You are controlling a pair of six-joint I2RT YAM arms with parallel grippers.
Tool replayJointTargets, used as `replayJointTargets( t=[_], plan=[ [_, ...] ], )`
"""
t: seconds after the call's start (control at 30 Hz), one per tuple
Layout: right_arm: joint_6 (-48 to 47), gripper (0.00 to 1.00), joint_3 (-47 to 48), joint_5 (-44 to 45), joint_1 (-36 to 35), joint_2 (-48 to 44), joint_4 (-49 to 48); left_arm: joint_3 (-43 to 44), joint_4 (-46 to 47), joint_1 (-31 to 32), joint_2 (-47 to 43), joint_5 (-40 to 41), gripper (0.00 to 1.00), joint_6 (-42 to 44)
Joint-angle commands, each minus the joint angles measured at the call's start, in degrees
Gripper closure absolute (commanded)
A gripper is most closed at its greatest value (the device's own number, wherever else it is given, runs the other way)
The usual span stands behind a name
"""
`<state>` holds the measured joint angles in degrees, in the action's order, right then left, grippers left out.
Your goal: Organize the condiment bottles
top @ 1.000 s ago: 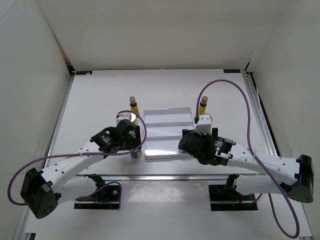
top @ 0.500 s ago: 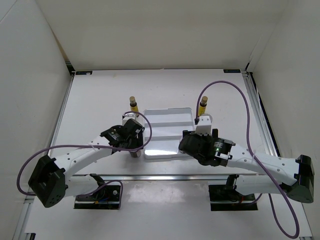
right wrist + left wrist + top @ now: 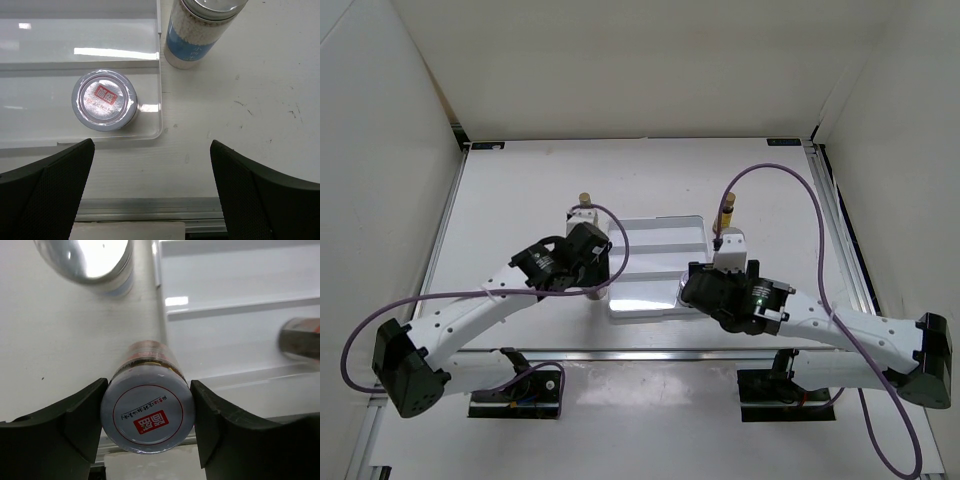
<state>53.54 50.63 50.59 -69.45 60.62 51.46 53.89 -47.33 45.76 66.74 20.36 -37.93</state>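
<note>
left gripper (image 3: 146,412) closed on short jar (image 3: 146,417), both fingers touching lid | right gripper (image 3: 151,147) wide, holding nothing | second jar (image 3: 104,100) ahead-left in tray (image 3: 75,37) | white bottle (image 3: 192,40) ahead, outside tray

A white bench (image 3: 520,190) stands inside a plain white enclosure, shut in by a back wall (image 3: 640,60) and side walls (image 3: 380,150). Along the bench's edges run metal rails (image 3: 837,215). The light is even, and faint dark scuffs (image 3: 295,112) mark the surface.
</note>
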Motion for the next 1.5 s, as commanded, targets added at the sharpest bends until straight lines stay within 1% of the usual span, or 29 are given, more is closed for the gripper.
replayJointTargets(
  t=[0.0,0.03,0.17,0.3,0.4,0.67,0.9,1.07,1.13,1.17,1.2,1.27,1.3,1.33,1.43,1.47],
  plan=[
    [1.31,0.00,-0.89,1.18,-0.25,-1.47,-0.05,9.29,-1.00,2.49,-1.53,5.39,0.81,-0.56],
    [1.83,0.00,-0.89,1.18,-0.25,-1.47,-0.05,10.52,-1.53,3.02,-0.31,5.39,0.84,-0.56],
    [2.35,0.00,-0.89,1.71,-0.25,-2.00,1.00,15.97,-1.54,6.17,4.09,5.39,0.89,-1.27],
    [2.89,0.00,-0.89,2.23,-0.25,-2.52,2.15,19.41,-0.14,8.91,9.89,5.92,0.89,-2.50],
    [3.41,0.00,-0.89,2.23,-0.25,-3.66,3.29,19.41,2.75,10.49,13.23,5.92,0.89,-3.02],
    [5.87,0.00,-1.50,2.23,-0.25,-5.95,5.84,16.69,8.13,10.49,18.59,5.92,0.89,-3.55],
    [5.88,0.00,-2.03,2.23,-0.25,-7.18,6.89,14.84,9.27,10.49,21.76,5.39,0.89,-4.78],
    [7.01,0.00,-1.41,1.71,-0.25,-7.18,8.22,10.54,11.20,10.49,22.38,5.39,0.89,-7.06],
    [7.02,0.00,-0.19,1.71,-0.25,-7.18,9.70,8.79,11.99,10.49,22.38,5.91,0.86,-7.59],
    [7.02,0.00,0.34,1.71,-0.25,-7.18,10.32,8.78,12.52,10.49,22.38,5.92,0.84,-7.59],
    [7.02,0.00,0.87,1.71,-0.25,-7.18,10.93,8.08,12.53,10.49,22.38,5.92,0.78,-7.59],
    [6.41,0.00,2.27,1.71,0.28,-7.18,11.64,8.07,12.53,10.49,22.38,5.92,0.68,-7.59],
    [5.88,0.00,2.28,1.71,0.28,-7.18,11.64,8.07,12.53,10.49,22.38,5.92,0.59,-7.59],
    [4.66,0.00,3.15,1.71,0.89,-7.18,12.25,8.07,12.53,10.49,22.38,5.92,0.36,-7.59],
    [1.93,0.00,5.17,2.23,4.13,-7.18,12.26,8.07,12.53,10.49,22.38,5.92,0.09,-6.80],
    [-1.56,0.00,5.70,2.23,4.93,-7.18,11.21,8.60,12.53,10.49,22.38,5.92,0.00,-6.19]
  ],
)
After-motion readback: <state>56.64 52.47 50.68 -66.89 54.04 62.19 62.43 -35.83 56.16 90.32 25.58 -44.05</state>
